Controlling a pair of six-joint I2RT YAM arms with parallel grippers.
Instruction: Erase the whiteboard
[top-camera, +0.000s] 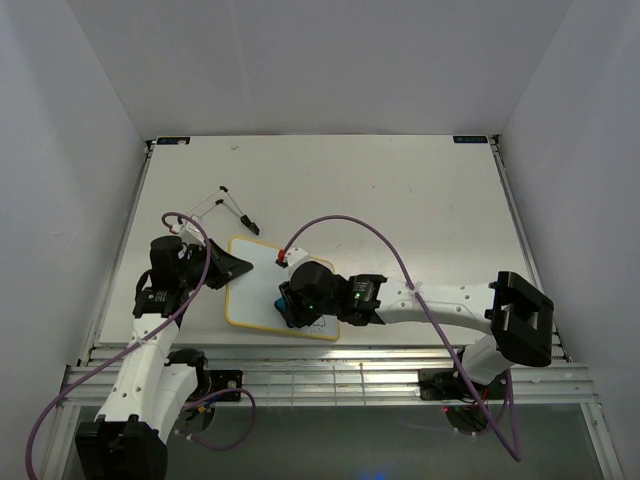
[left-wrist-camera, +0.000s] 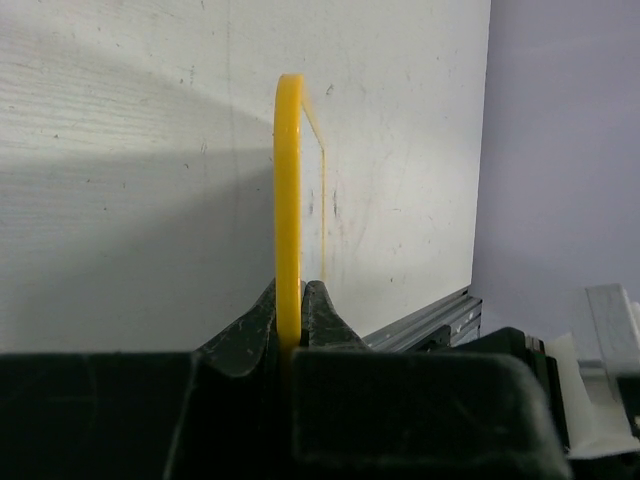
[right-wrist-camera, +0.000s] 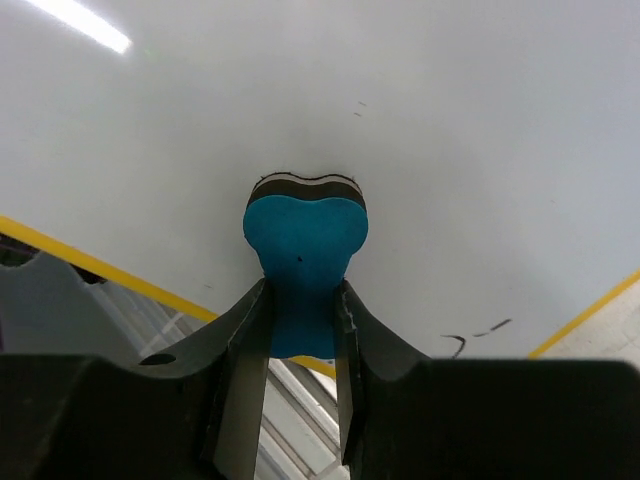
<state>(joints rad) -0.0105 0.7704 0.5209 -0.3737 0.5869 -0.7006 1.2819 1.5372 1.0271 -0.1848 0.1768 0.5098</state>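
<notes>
- Pinching the yellow rim of the whiteboard (left-wrist-camera: 288, 200), the left fingers (left-wrist-camera: 255, 330) are holding it flat on the surface (top-camera: 400, 200), by its left edge;
- right fingers (right-wrist-camera: 250, 325) are gripping the blue eraser (right-wrist-camera: 305, 250), pressing it onto the board;
- most of the board is showing clean; faint black strokes (right-wrist-camera: 470, 340) are awaiting wiping.

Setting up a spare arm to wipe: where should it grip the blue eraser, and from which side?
Grip the eraser at its narrow waist, a finger on each flank, coming from the blue end opposite the dark felt. Its sides pinch in there, and the felt is left free to face the whiteboard, as the right gripper shows.
</notes>
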